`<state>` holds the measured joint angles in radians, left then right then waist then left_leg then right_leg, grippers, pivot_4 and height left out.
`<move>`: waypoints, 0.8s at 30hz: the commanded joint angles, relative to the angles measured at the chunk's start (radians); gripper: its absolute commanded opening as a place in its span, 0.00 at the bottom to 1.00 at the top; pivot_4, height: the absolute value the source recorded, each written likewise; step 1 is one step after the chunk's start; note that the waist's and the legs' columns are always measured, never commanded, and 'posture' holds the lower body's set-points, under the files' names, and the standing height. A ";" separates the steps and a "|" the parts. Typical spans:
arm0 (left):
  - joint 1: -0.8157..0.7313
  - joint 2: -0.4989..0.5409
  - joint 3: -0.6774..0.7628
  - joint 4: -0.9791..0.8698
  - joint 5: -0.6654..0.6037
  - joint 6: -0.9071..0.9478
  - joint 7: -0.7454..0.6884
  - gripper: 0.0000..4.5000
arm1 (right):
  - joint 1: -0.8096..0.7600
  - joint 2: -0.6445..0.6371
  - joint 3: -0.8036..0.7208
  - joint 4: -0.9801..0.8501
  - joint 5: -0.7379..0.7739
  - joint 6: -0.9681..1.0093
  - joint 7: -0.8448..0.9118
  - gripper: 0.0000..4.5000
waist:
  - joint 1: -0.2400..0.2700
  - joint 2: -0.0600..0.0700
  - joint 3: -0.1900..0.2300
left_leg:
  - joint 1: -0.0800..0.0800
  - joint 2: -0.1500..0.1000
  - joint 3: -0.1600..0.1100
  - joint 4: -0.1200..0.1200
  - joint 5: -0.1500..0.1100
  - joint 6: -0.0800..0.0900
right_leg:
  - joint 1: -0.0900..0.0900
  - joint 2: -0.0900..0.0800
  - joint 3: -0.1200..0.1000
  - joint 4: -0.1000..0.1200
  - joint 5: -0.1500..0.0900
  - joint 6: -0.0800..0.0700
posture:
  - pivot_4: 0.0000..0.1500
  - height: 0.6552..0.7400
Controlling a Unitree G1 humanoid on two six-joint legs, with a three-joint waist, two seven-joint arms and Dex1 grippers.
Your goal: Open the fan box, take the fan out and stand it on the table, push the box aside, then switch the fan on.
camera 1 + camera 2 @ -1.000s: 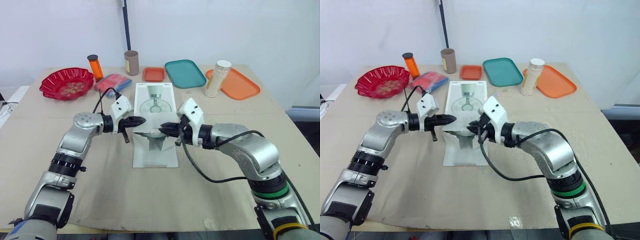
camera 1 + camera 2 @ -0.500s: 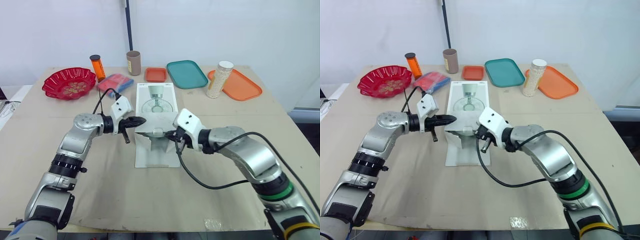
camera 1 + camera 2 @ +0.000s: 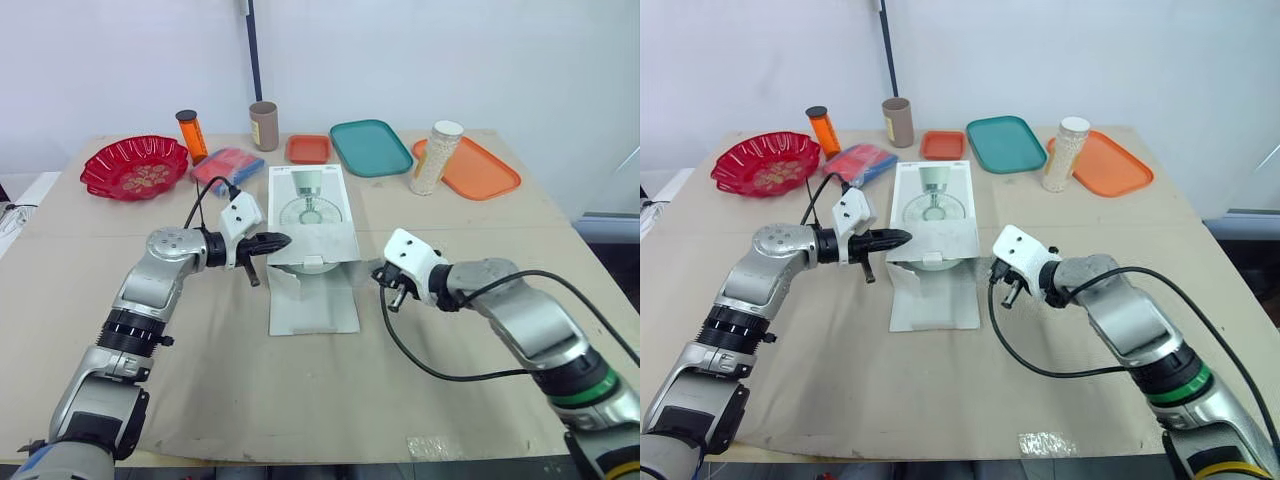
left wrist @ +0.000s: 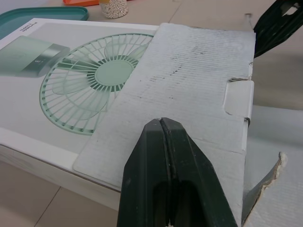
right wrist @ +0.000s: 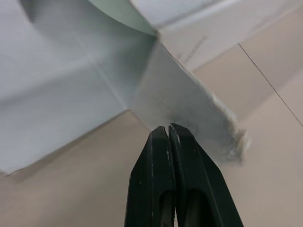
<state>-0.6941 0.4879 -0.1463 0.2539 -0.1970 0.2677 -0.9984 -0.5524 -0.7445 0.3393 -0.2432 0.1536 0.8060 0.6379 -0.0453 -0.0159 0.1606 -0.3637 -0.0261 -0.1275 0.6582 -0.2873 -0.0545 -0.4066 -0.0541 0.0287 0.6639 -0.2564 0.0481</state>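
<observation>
White fan box (image 3: 308, 200) lies flat mid-table (image 3: 450, 230), printed fan face up, near end open. Bottom flap (image 3: 312, 305) spread on table toward robot; top flap (image 4: 189, 80) folded back over the fan print. Left gripper (image 3: 283, 240) at box's left near corner, fingers pressed together, tips over the folded-back flap. Right gripper (image 3: 378, 270) just right of the box, fingers together, tips at the torn side flap (image 5: 184, 109); can't tell if pinching it. Fan itself partly seen inside the open end. Red bowl (image 3: 135, 167), teal tray (image 3: 371, 146), orange tray (image 3: 470, 165) along far edge.
</observation>
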 commanded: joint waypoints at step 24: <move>0.031 0.012 -0.014 0.000 0.020 0.007 -0.011 0.00 | 0.011 0.135 -0.046 -0.002 -0.074 -0.084 0.035 0.01 | -0.001 0.000 0.000 | 0.000 0.000 0.000 0.000 0.000 0.000 | 0.000 0.000 0.000 0.000 0.000 0.000 | 1.00 1.00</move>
<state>-0.6843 0.4928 -0.1429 0.2464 -0.1950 0.2610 -1.0004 -0.5464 -0.5920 0.3077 -0.1895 0.0735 0.7338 0.6504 -0.0467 -0.0157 0.1606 -0.3635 -0.0263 -0.1276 0.6580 -0.2874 -0.0544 -0.4066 -0.0540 0.0288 0.6640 -0.2562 0.0477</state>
